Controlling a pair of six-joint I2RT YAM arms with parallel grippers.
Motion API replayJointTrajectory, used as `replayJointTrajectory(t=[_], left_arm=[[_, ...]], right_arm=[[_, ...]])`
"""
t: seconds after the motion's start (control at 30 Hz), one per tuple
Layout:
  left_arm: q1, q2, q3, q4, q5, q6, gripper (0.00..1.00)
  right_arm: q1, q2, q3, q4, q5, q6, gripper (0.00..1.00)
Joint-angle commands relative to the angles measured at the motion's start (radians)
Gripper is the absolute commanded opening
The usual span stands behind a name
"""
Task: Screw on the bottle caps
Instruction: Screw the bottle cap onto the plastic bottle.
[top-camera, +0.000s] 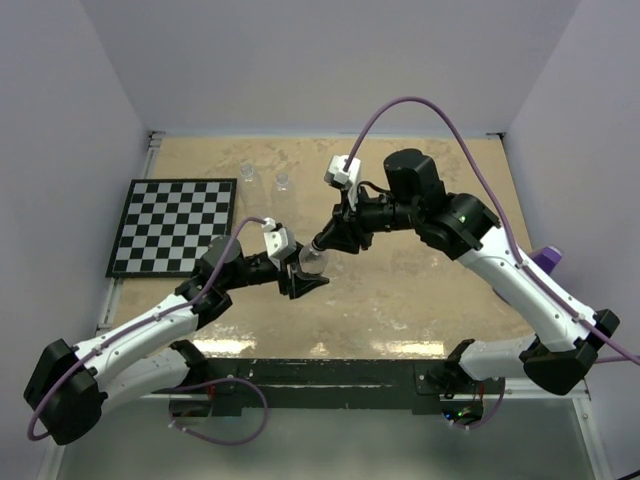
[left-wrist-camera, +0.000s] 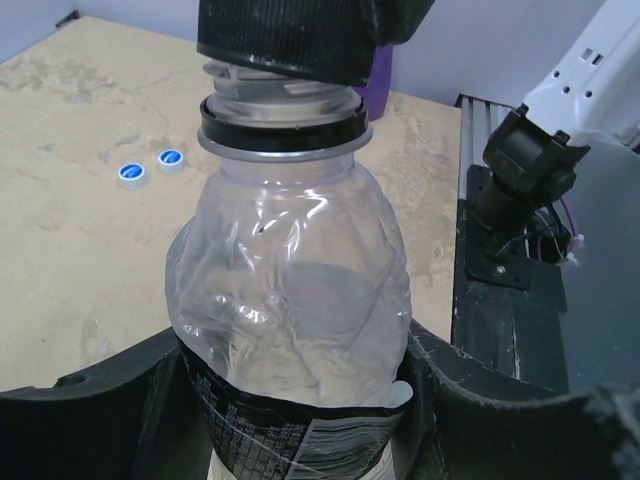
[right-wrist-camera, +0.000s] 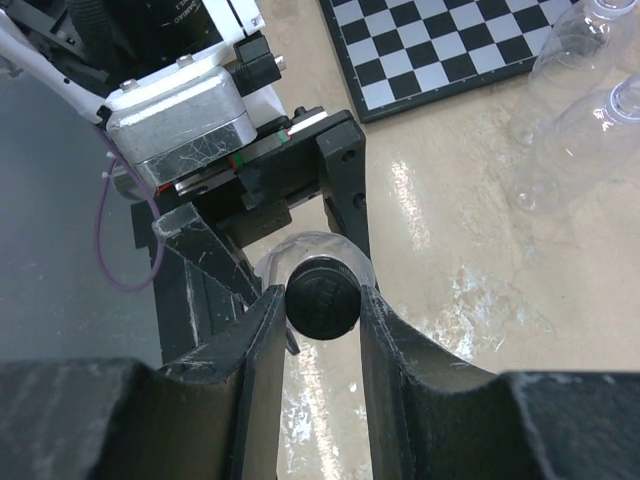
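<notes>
My left gripper (top-camera: 303, 276) is shut on the lower body of a clear crumpled bottle (left-wrist-camera: 290, 270), which it holds up off the table. A black cap (left-wrist-camera: 290, 40) sits a little tilted on the bottle's threaded neck. My right gripper (right-wrist-camera: 322, 300) is shut on that black cap (right-wrist-camera: 322, 298), one finger on each side. In the top view the two grippers meet at the bottle (top-camera: 314, 262) in the middle of the table. Two blue caps (left-wrist-camera: 133, 174) (left-wrist-camera: 171, 159) lie side by side on the tabletop. Two more clear bottles (top-camera: 247, 172) (top-camera: 282, 181), uncapped, stand at the back.
A black-and-white chessboard mat (top-camera: 175, 225) lies on the left of the tan table (top-camera: 420, 290). A purple object (top-camera: 549, 260) sits at the right edge behind the right arm. White walls close in the back and both sides.
</notes>
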Motion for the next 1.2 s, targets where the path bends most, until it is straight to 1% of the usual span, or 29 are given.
replayJointTrajectory(t=[0.0, 0.13, 0.23, 0.47, 0.57, 0.63, 0.77, 0.87, 1.0, 1.1, 1.17], left_arm=[[-0.004, -0.018, 0.142, 0.067, 0.146, 0.105, 0.0], [-0.006, -0.028, 0.177, -0.045, 0.115, 0.232, 0.0], [-0.006, -0.024, 0.205, -0.11, 0.127, 0.293, 0.0], [-0.006, -0.045, 0.197, -0.119, 0.18, 0.352, 0.0], [-0.006, -0.042, 0.2, -0.125, 0.163, 0.344, 0.0], [-0.006, -0.045, 0.189, -0.092, 0.12, 0.303, 0.0], [-0.006, -0.062, 0.143, 0.028, 0.014, 0.187, 0.0], [-0.011, -0.068, 0.133, 0.063, -0.04, 0.151, 0.0], [-0.061, -0.081, 0.131, 0.044, -0.145, 0.218, 0.0], [-0.124, -0.078, 0.149, 0.008, -0.234, 0.272, 0.0], [-0.144, -0.075, 0.156, -0.001, -0.299, 0.286, 0.0]], right_arm=[[0.011, 0.038, 0.006, -0.089, 0.001, -0.023, 0.04], [0.01, 0.055, 0.019, -0.101, 0.001, -0.018, 0.04], [0.01, 0.068, 0.022, -0.104, -0.011, -0.02, 0.04], [0.01, 0.085, 0.016, -0.103, -0.039, -0.026, 0.04], [0.011, 0.083, 0.02, -0.104, -0.039, -0.024, 0.04], [0.01, 0.081, 0.016, -0.101, -0.037, -0.023, 0.04], [0.011, 0.068, -0.006, -0.088, -0.018, -0.012, 0.04], [0.01, 0.063, -0.009, -0.085, 0.01, 0.008, 0.04], [0.011, 0.072, 0.009, -0.086, 0.048, 0.04, 0.04], [0.011, 0.078, 0.023, -0.092, 0.07, 0.059, 0.04], [0.011, 0.081, 0.031, -0.097, 0.093, 0.068, 0.03]])
